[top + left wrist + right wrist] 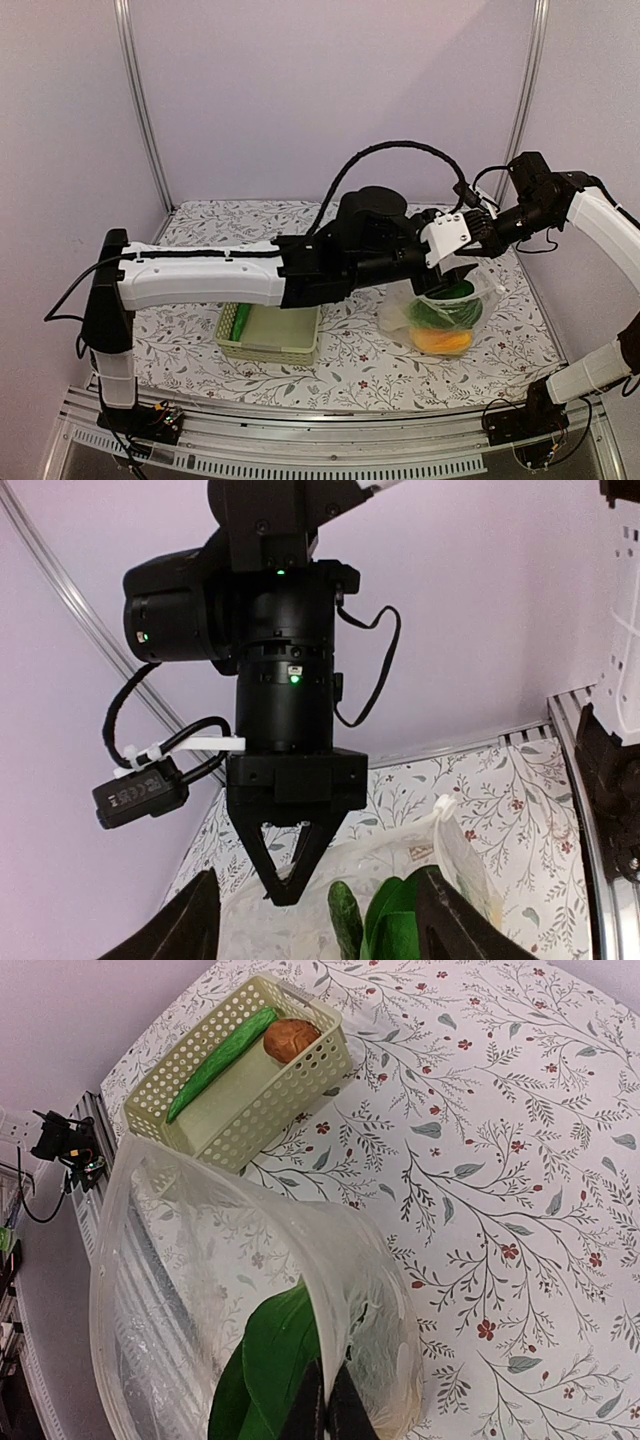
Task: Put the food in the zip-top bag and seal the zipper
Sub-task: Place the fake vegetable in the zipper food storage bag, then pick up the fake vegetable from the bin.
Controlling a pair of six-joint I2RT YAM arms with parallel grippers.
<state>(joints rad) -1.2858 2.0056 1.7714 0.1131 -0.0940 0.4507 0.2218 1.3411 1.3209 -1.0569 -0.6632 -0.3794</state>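
left gripper (318, 880): spread wide, empty I think, right over the zip-top bag (150, 1260) mouth
right gripper (327, 1400): clamped on its rim, food (265, 1360) just below

The zip-top bag (170, 1260) is thin, clear, shiny plastic, the basket (290, 1085) is dull plastic, and the bench (520, 1160) wears smooth flowery cloth.

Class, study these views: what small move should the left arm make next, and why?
Probably lift the open left end effector away from the zip-top bag toward the basket. It holds nothing, the right end effector pinches the bag's rim open, green food already lies inside, and a long green vegetable and a brown piece lie in the basket.
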